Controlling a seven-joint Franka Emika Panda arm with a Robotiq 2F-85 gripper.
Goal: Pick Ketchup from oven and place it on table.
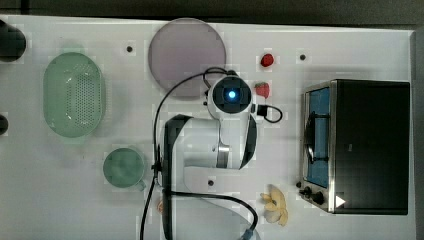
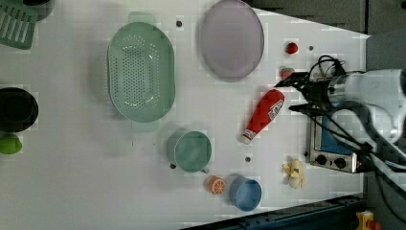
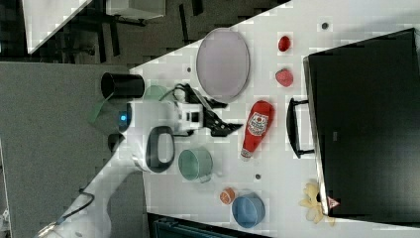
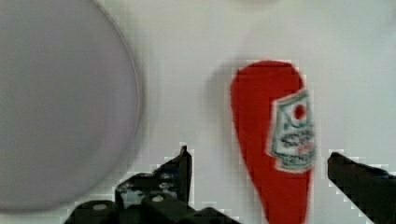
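The ketchup (image 2: 265, 112) is a red bottle with a white cap that lies flat on the white table (image 2: 72, 182), its cap toward the green cup. In the right view the ketchup (image 3: 255, 126) rests just in front of the oven (image 3: 366, 124) handle. My gripper (image 4: 259, 154) hovers over the bottle's wide end, open, one finger on either side and neither touching it. The left view puts the gripper (image 2: 288, 96) just right of the bottle's base. The oven (image 1: 370, 145) stands with its blue glass door shut. In the top view the arm covers the bottle.
A grey-purple plate (image 2: 231, 38) sits close behind the bottle. Two strawberries (image 1: 266, 60) lie between plate and oven. A green cup (image 2: 189, 151), blue bowl (image 2: 245, 193), orange half (image 2: 216, 185), yellow peeled banana (image 1: 276, 205) and green colander (image 2: 140, 71) are spread about.
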